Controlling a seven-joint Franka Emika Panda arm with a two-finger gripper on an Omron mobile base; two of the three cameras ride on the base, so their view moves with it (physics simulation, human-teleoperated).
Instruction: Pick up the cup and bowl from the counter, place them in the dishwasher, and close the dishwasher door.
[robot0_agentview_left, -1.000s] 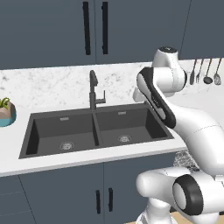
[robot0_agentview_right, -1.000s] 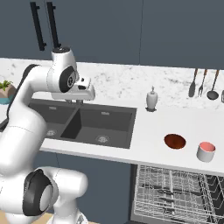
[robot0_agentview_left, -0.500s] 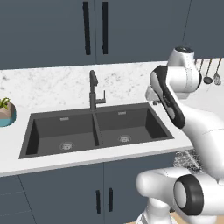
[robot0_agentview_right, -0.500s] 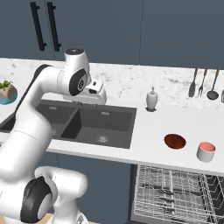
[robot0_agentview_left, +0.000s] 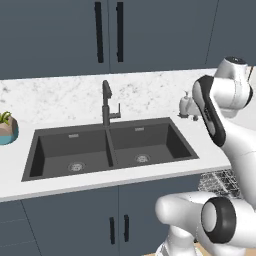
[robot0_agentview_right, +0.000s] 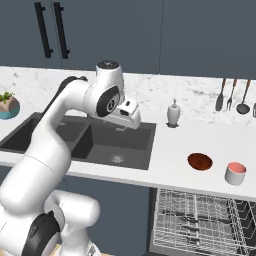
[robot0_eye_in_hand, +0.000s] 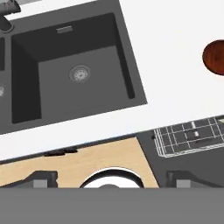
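Note:
The cup (robot0_agentview_right: 235, 173), pale with a red-orange inside, stands upright on the white marble counter (robot0_agentview_right: 175, 142) at the right. Just to its left sits the dark red-brown bowl (robot0_agentview_right: 200, 161), which also appears at the right edge of the hand view (robot0_eye_in_hand: 215, 57). Below them the dishwasher (robot0_agentview_right: 200, 225) is open, with its grey wire rack (robot0_eye_in_hand: 192, 135) slid out. I cannot make out the door panel. My gripper (robot0_agentview_right: 130, 119) hangs over the sink's right basin (robot0_eye_in_hand: 74, 70), well left of the bowl. Its fingertips (robot0_eye_in_hand: 43, 179) stand wide apart and hold nothing, so it is open.
A black faucet (robot0_agentview_left: 106, 102) rises behind the double sink (robot0_agentview_left: 110, 147). A white soap dispenser (robot0_agentview_right: 173, 113) stands on the counter behind the bowl, and utensils (robot0_agentview_right: 232, 95) hang at the far right. A teal plant pot (robot0_agentview_right: 7, 105) sits at the far left.
The arm has swung to the right, carrying the hand from near the faucet to above the right basin, closer to the bowl and cup. Bowl and cup have not moved.

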